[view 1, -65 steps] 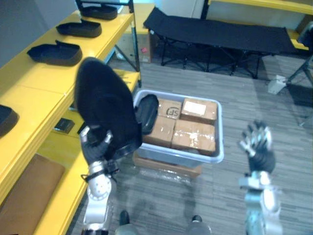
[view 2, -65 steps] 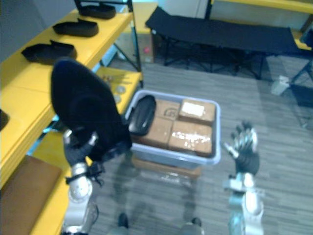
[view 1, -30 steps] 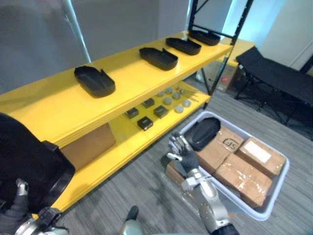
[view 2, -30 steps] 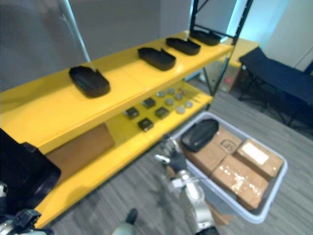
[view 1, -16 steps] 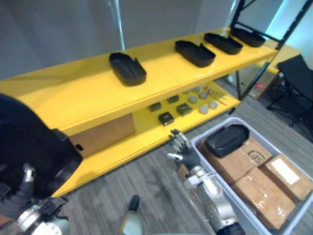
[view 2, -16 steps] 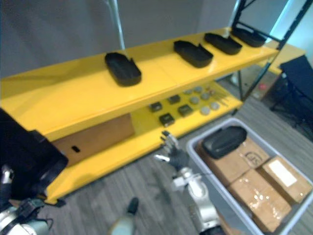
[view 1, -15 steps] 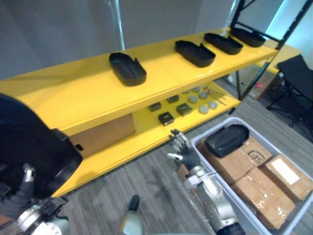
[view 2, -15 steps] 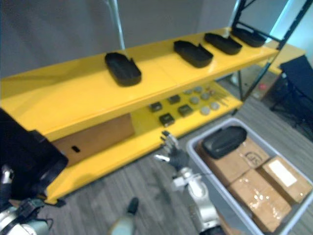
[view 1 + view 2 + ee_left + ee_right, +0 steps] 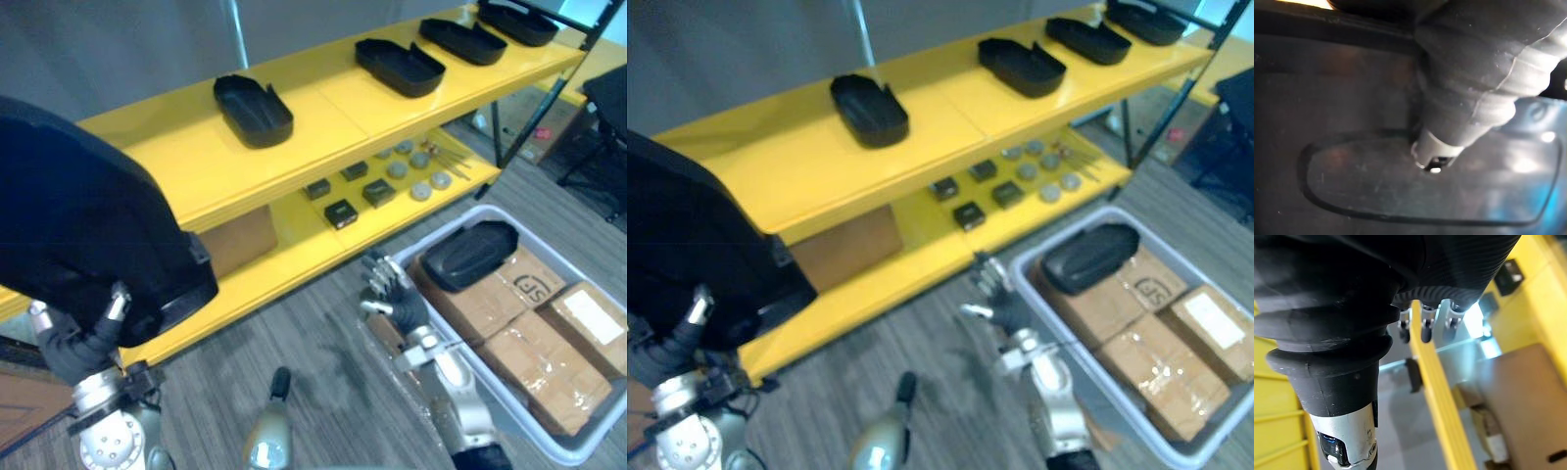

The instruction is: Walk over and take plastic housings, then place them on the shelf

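A large black plastic housing (image 9: 88, 225) is held up at the left, level with the front edge of the yellow shelf (image 9: 186, 162). My left hand (image 9: 73, 348) is shut on its lower rim from below. In the left wrist view a finger (image 9: 1469, 88) presses against the housing's dark inner face (image 9: 1352, 171). Several more black housings lie in a row on the top shelf, the nearest (image 9: 253, 108) beside another (image 9: 399, 67). One more housing (image 9: 468, 255) lies in the grey bin (image 9: 431, 223). My right hand (image 9: 392, 299) hovers open near the bin's corner, with straight fingers (image 9: 1422, 328).
The lower shelf level (image 9: 294, 255) carries small dark blocks (image 9: 341, 211), round parts (image 9: 421, 186) and a brown box (image 9: 240, 240). Taped cardboard boxes (image 9: 534, 352) fill the bin. A black upright post (image 9: 534, 108) stands at the shelf's right end. Grey wood-plank flooring lies between me and the shelf.
The whole view has shifted, so the camera moved. My left hand has raised the housing higher against the shelf. The right hand stays open by the bin.
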Motion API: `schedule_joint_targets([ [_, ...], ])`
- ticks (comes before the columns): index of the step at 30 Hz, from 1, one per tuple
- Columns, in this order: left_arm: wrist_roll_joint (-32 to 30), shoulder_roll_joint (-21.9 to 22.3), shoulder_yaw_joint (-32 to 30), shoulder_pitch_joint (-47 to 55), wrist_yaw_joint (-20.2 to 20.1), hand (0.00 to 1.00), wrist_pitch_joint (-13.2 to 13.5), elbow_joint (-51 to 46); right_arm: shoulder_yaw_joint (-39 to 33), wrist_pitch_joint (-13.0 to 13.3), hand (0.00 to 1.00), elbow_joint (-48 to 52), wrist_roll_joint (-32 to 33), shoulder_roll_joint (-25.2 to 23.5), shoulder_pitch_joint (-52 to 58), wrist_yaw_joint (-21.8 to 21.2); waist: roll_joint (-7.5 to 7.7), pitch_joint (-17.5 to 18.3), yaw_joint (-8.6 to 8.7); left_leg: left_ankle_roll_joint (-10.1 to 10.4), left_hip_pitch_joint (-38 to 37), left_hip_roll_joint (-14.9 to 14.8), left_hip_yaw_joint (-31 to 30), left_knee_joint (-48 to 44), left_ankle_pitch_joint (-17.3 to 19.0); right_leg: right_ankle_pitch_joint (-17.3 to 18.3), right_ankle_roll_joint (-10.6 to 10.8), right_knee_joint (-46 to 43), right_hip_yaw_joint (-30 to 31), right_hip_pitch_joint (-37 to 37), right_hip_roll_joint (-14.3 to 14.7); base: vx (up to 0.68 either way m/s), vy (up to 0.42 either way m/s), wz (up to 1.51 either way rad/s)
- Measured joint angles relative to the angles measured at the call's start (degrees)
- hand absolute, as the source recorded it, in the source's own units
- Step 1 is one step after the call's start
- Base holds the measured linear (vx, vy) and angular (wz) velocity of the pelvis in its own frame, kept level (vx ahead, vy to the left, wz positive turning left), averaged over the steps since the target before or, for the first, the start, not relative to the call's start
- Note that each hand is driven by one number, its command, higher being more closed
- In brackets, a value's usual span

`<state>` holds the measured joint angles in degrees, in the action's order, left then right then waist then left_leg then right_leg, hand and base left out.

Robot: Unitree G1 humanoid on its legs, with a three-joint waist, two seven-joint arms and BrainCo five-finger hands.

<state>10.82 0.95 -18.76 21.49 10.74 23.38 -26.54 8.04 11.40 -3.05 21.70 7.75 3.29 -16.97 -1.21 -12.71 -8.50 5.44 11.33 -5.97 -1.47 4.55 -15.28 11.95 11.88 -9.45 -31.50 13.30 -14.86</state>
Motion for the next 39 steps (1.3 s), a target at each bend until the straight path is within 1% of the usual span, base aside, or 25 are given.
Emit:
schedule_joint_targets([
  [4, -0.04, -0.05, -0.8, 0.26, -0.41, 1.0, 0.68, -0.07, -0.09, 0.28, 0.0, 0.04, 0.12, -1.54, -0.04, -0.24, 1.75, -0.38, -0.65, -0.65, 2.97, 1.82, 2.18, -4.79, 0.98, 0.14, -0.44, 1.05, -2.23, 1.39, -1.6, 0.03, 0.036, 0.29],
  [6, -0.71, 0.02, -1.42, -0.16, -0.41, 1.0, 0.73, -0.3, -0.05, 1.45, 0.0, 0.15, 0.08, -3.64, -0.28, 0.7, 3.82, -0.63, -0.75, -1.28, 3.0, 4.6, 2.07, -5.61, 2.68, -0.33, -5.08, 0.16, -3.36, 2.68, -3.54, 0.12, 0.068, 0.35],
  [7, -0.69, 0.21, -1.33, -0.44, -0.47, 1.0, 0.74, -0.31, -0.07, 1.79, 0.0, 0.16, 0.09, -3.69, -0.39, 0.95, 3.76, -0.68, -0.66, -1.51, 2.99, 4.89, 1.82, -6.29, 3.29, -1.69, -5.48, -1.36, -3.24, 2.56, -4.04, 0.13, 0.084, 0.34],
  [9, -1.0, -0.04, -1.49, -1.38, -0.71, 1.0, 1.69, -0.69, -0.13, 3.38, 0.0, 0.22, 0.13, -3.61, -0.45, 1.0, 3.51, -0.39, -0.54, -2.26, 2.09, 5.07, 1.47, -7.69, 5.51, -6.19, -7.45, -11.45, -1.09, -0.8, -6.71, 0.12, 0.156, 0.17],
  [10, -2.52, -0.37, -1.92, -1.68, 0.1, 1.0, 2.09, -1.24, -0.17, 4.37, 0.0, 0.27, 0.13, -3.63, -1.18, 0.99, 3.6, -0.33, -0.59, -3.04, 1.1, 5.25, 1.89, -7.66, 6.47, -9.87, -8.96, -17.07, 0.65, -3.46, -8.58, 0.14, 0.17, -0.03],
  [11, -3.01, -0.56, -2.39, -1.8, 0.4, 1.0, 2.1, -1.53, -0.18, 4.81, 0.0, 0.25, 0.07, -3.63, -1.68, 1.0, 3.65, -0.33, -0.55, -3.32, 0.46, 5.47, 2.06, -7.45, 6.99, -12.11, -9.5, -19.26, 1.68, -4.62, -9.38, 0.19, 0.165, -0.07],
  [12, -3.87, -1.04, -2.89, -1.96, 1.1, 1.0, 2.11, -1.95, -0.24, 5.93, 0.0, 0.15, 0.04, -3.64, -2.54, 1.01, 3.64, -0.3, -0.18, -4.14, -1.0, 5.85, 2.25, -6.79, 7.75, -17.89, -10.17, -22.58, 3.55, -6.37, -10.51, 0.23, 0.164, -0.03],
  [13, -4.41, -1.72, -2.85, -2.37, 2.07, 1.0, 2.11, -2.06, -0.47, 6.62, 0.0, 0.14, 0.05, -3.82, -2.77, 1.0, 3.34, -0.2, 0.09, -4.75, -1.89, 5.75, 1.98, -6.43, 8.35, -19.78, -9.83, -24.98, 4.78, -7.76, -10.82, 0.29, 0.158, 0.0],
  [14, -4.49, -3.11, -3.0, -3.63, 3.37, 1.0, 1.99, -1.97, -0.38, 7.23, 0.0, 0.0, 0.07, -4.25, -3.46, 0.9, 2.92, -0.44, 0.07, -5.58, -2.75, 5.22, 1.09, -6.09, 9.01, -11.59, -8.35, -30.17, 6.34, -10.75, -9.98, 0.24, 0.095, 0.05],
  [15, -4.47, -3.48, -3.05, -4.28, 4.02, 1.0, 1.77, -1.92, -0.23, 7.28, 0.0, 0.01, 0.07, -4.17, -3.89, 0.89, 2.93, -0.44, 0.18, -5.97, -3.33, 5.16, 0.64, -5.94, 9.27, -7.24, -8.81, -31.47, 6.59, -11.78, -9.24, 0.23, 0.059, 0.14],
  [16, -4.24, -3.72, -3.03, -5.5, 4.62, 1.0, 1.48, -1.88, -0.2, 7.32, 0.0, 0.0, 0.04, -4.03, -4.55, 0.98, 2.59, -0.63, 0.49, -6.43, -4.58, 5.11, -0.13, -5.97, 9.92, -1.66, -8.91, -31.16, 6.5, -12.86, -6.66, 0.22, 0.053, 0.31],
  [17, -4.05, -4.18, -3.0, -6.8, 5.02, 1.0, 1.46, -1.54, -0.2, 7.32, 0.0, 0.09, 0.05, -3.93, -5.22, 1.01, 2.23, -0.68, 1.08, -6.77, -5.5, 5.1, -1.49, -6.28, 10.53, 1.39, -9.42, -26.8, 7.03, -13.34, -3.17, 0.2, 0.045, 0.44],
  [18, -4.05, -4.49, -2.91, -7.37, 5.3, 1.0, 1.45, -1.13, -0.2, 7.32, 0.0, 0.29, 0.08, -3.72, -5.52, 1.02, 1.98, -0.66, 1.61, -6.65, -5.65, 5.1, -2.55, -6.52, 10.89, 2.25, -9.9, -23.96, 8.08, -13.75, -1.21, 0.16, -0.009, 0.69],
  [20, -4.04, -5.23, -2.31, -10.93, 5.87, 1.0, 1.39, 1.92, -0.23, 7.08, 0.0, 1.4, 0.34, -1.72, -6.87, 1.01, 0.73, -0.5, 3.26, -6.22, -5.58, 5.16, -7.22, -7.13, 11.62, 2.48, -10.35, -14.45, 15.85, -16.81, 5.12, 0.13, -0.099, 1.01],
  [22, -4.09, -5.24, -1.08, -12.95, 6.26, 1.0, 0.71, 4.68, -0.68, 6.52, 0.0, 3.21, 1.74, 0.09, -6.99, 0.67, 0.12, -0.11, 4.42, -6.16, -5.49, 5.6, -11.84, -7.17, 11.64, 1.54, -9.09, -10.09, 22.18, -18.5, 7.99, 0.1, -0.169, 1.4],
  [24, -4.24, -5.29, -0.23, -12.98, 6.38, 1.0, -0.26, 5.93, -1.61, 5.8, 0.0, 5.05, 3.23, 0.87, -6.97, 0.01, 0.52, 0.32, 5.05, -5.29, -5.43, 7.61, -16.07, -7.03, 12.0, 0.97, -8.28, -6.28, 26.03, -18.19, 7.98, 0.13, -0.306, 1.53],
  [25, -4.57, -5.15, -0.23, -12.21, 6.49, 1.0, -0.55, 6.14, -2.41, 5.7, 0.0, 6.03, 4.56, 1.04, -7.03, -1.23, 2.35, 1.44, 4.67, -4.06, -5.45, 9.32, -18.13, -6.72, 12.17, -0.87, -7.12, -4.82, 26.83, -17.67, 7.31, 0.11, -0.277, 1.33],
  [26, -4.56, -4.7, -0.08, -11.27, 6.61, 1.0, -1.16, 6.17, -3.0, 5.7, 0.0, 6.46, 4.84, 1.66, -7.03, -2.23, 1.78, 1.82, 4.72, -3.58, -5.64, 9.14, -18.77, -6.49, 12.19, -2.66, -6.49, -4.75, 25.27, -16.8, 7.23, 0.13, -0.324, 1.39],
  [27, -4.54, -4.39, -0.12, -9.7, 6.58, 1.0, -1.56, 6.16, -3.16, 5.69, 0.0, 6.47, 5.38, 2.62, -7.18, -3.23, 0.6, 2.66, 4.52, -2.87, -5.73, 7.73, -18.58, -5.92, 11.8, -2.7, -7.16, -4.2, 23.27, -15.75, 7.97, 0.11, -0.225, 0.98],
  [29, -4.41, -3.67, -0.81, -6.18, 6.54, 1.0, -2.46, 5.76, -3.08, 5.55, 0.0, 6.47, 6.37, 4.17, -8.05, -4.69, -1.62, 4.21, 2.21, -1.12, -6.14, 5.3, -18.34, -5.3, 11.61, -4.0, -8.08, -1.32, 19.95, -12.44, 10.23, 0.19, -0.24, 0.65],
  [30, -4.41, -2.83, -0.91, -5.07, 6.47, 1.0, -2.65, 5.14, -3.02, 5.55, 0.0, 6.51, 6.83, 4.57, -8.66, -4.72, -2.0, 4.65, 2.13, -0.9, -6.16, 4.94, -18.07, -5.27, 11.52, -4.16, -8.15, -0.04, 18.07, -11.01, 10.79, 0.21, -0.232, 0.77],
  [32, -3.91, -1.33, -0.26, -3.39, 4.75, 1.0, -2.71, 3.06, -3.97, 5.57, 0.0, 6.97, 6.78, 4.83, -9.53, -3.9, -1.98, 4.97, 2.08, -1.0, -5.69, 4.32, -12.85, -5.95, 11.57, -4.16, -8.16, 1.04, 13.66, -8.83, 11.21, 0.18, -0.198, 1.04],
  [35, -3.9, -0.54, 0.54, -3.55, 0.48, 1.0, -2.59, 1.7, -6.6, 5.72, 0.0, 9.25, 6.64, 4.33, -8.49, -0.28, -1.59, 5.29, 2.37, -3.52, -4.19, 3.34, -0.67, -7.55, 11.72, -3.91, -8.57, 1.22, 8.21, -6.8, 10.61, 0.11, -0.074, 0.91],
  [37, -3.97, -0.55, 2.17, -3.49, -1.98, 1.0, -2.57, 1.67, -8.47, 6.1, 0.0, 11.67, 5.13, 2.95, -6.56, 2.35, -1.23, 5.76, 2.42, -3.67, -4.59, 3.9, 0.81, -6.52, 10.92, -3.8, -8.67, 1.07, 6.76, -5.86, 9.94, 0.11, 0.021, 0.62],
  [39, -4.02, -0.83, 3.48, -3.58, -3.7, 1.0, -2.68, 1.67, -10.19, 6.3, 0.0, 12.95, 3.72, 1.59, -5.31, 4.95, 0.05, 6.04, 2.71, -3.73, -5.72, 4.9, 0.2, -5.09, 10.37, -3.42, -9.08, 0.7, 6.48, -5.35, 9.11, 0.1, 0.039, 0.25],
])
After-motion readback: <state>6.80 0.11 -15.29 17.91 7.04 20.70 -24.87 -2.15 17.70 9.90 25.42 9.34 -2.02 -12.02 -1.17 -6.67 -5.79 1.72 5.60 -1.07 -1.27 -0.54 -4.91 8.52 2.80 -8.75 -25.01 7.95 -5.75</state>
